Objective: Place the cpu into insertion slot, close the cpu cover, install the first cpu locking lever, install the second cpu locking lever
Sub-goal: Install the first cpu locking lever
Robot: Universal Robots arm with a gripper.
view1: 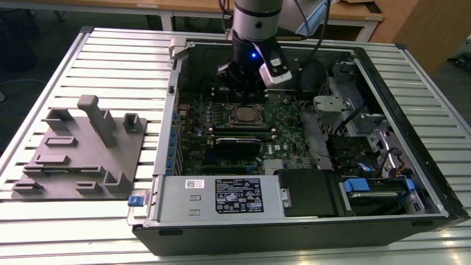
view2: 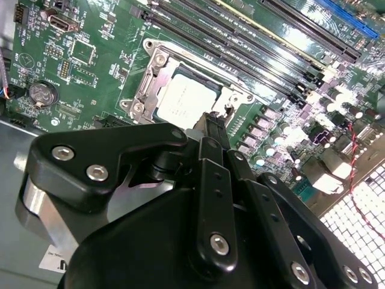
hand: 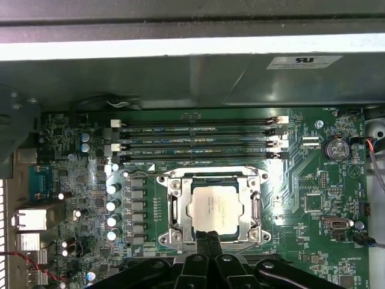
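The cpu [hand: 215, 208] lies flat in the insertion slot [hand: 170, 236] on the green motherboard, its pale silver top showing. The cpu cover [hand: 212, 180], a thin silvery frame, lies down around the chip. In the second wrist view the cpu [view2: 183, 99] sits just beyond my fingertips. My gripper [hand: 208, 239] is shut, its two black fingers pressed together, the tips at the socket's edge. A small metal lever end [view2: 227, 110] pokes up right beside the tips; whether they touch it I cannot tell. In the exterior view the gripper [view1: 245, 103] hangs straight over the socket [view1: 246, 116] inside the open computer case.
Long black memory slots [hand: 198, 137] run beside the socket. A black card [view1: 237, 146] and the power supply box [view1: 220, 196] lie nearer the case front, with drive bays and cables [view1: 368, 138] on the exterior view's right. A grey fixture plate [view1: 81, 154] sits outside the case.
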